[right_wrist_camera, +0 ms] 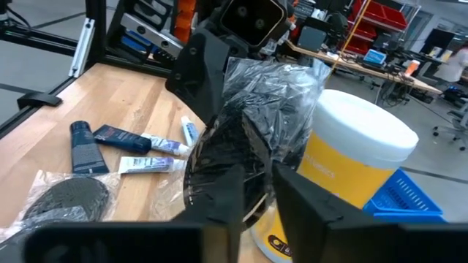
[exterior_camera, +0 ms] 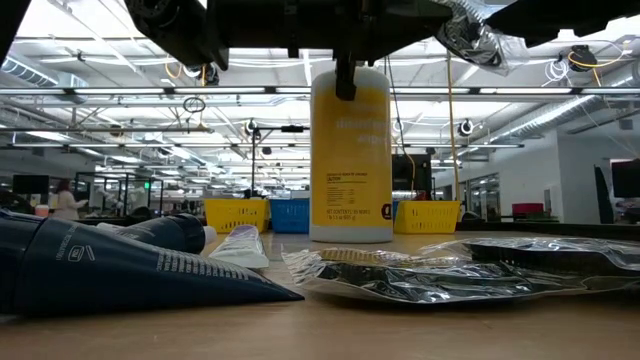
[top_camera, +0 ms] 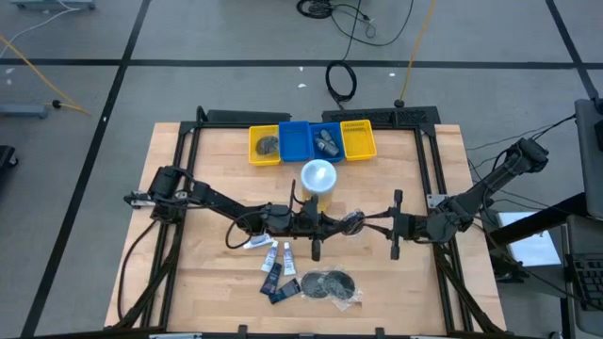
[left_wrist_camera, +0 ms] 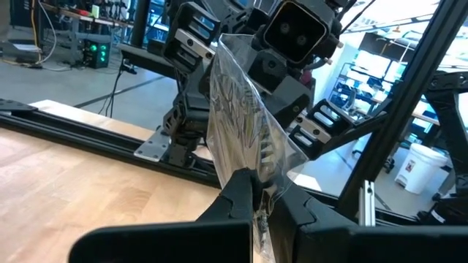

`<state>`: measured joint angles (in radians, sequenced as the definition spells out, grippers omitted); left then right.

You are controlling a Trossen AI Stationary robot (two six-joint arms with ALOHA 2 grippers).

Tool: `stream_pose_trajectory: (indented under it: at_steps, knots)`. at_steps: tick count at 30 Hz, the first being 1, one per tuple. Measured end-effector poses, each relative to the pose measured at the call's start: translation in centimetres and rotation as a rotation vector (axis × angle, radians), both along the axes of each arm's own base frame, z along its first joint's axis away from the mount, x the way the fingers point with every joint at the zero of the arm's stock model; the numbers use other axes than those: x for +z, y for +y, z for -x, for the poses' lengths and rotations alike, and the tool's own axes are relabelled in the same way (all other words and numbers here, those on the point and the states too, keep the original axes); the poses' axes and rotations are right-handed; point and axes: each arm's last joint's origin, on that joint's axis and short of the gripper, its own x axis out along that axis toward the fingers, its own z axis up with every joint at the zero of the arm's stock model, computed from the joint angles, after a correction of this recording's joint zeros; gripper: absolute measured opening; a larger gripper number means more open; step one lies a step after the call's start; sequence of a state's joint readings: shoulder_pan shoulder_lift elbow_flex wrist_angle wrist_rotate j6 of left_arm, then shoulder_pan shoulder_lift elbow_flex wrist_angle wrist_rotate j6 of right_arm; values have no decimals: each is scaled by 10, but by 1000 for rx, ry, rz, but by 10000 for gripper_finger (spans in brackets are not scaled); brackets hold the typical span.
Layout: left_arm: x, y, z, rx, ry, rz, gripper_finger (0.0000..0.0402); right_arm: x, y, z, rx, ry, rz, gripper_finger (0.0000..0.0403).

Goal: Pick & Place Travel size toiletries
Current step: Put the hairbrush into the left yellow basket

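Both grippers meet over the middle of the table, at one clear plastic packet (top_camera: 350,223) with a round dark grey pad inside. My left gripper (top_camera: 336,224) comes from the left, my right gripper (top_camera: 367,224) from the right. The low view shows the packet (exterior_camera: 470,35) high above the tabletop. More toiletries lie on the wood toward the near edge: white tubes (top_camera: 268,250), dark mini bottles (top_camera: 273,279) and round dark packets (top_camera: 330,285). The right wrist view also shows the tubes (right_wrist_camera: 157,146) and a dark bottle (right_wrist_camera: 84,146). My left gripper (left_wrist_camera: 259,193) pinches the packet's clear plastic edge (left_wrist_camera: 252,164) between its two fingers, coming level from the table's left. The packet stands up from the fingers, lifted clear of the table. My right gripper (right_wrist_camera: 257,179) is opening at the opposite side of the packet, at the crinkled film over the dark pad (right_wrist_camera: 245,146), level from the table's right. The packet is off the table, held by my left gripper.
A yellow cup with a pale lid (top_camera: 318,179) stands just beyond the grippers. Behind it, at the far edge, a row of bins: yellow (top_camera: 265,144), blue (top_camera: 295,141), blue (top_camera: 327,141) and yellow (top_camera: 358,138), some holding items. Bare wood lies left and right.
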<state>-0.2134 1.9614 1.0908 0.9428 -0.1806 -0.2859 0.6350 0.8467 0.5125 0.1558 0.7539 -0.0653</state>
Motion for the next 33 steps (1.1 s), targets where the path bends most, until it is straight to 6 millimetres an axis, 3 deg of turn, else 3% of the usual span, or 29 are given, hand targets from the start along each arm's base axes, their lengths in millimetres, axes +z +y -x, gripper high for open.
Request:
stream_pose_trajectory:
  at_steps: [6,11,21,33]
  knots:
    - [0,0,0,-3,-2,-3,4,0,0,0,0,-2,-3,152]
    - [0,-4,1,-24,-3,-4,4,1,0,0,-5,-6,-6,184]
    - [29,-13,13,-25,-27,-99,3,5,-1,2,-1,-33,-23,184]
    - [59,7,29,172,89,-243,3,8,0,1,28,-60,-27,188]
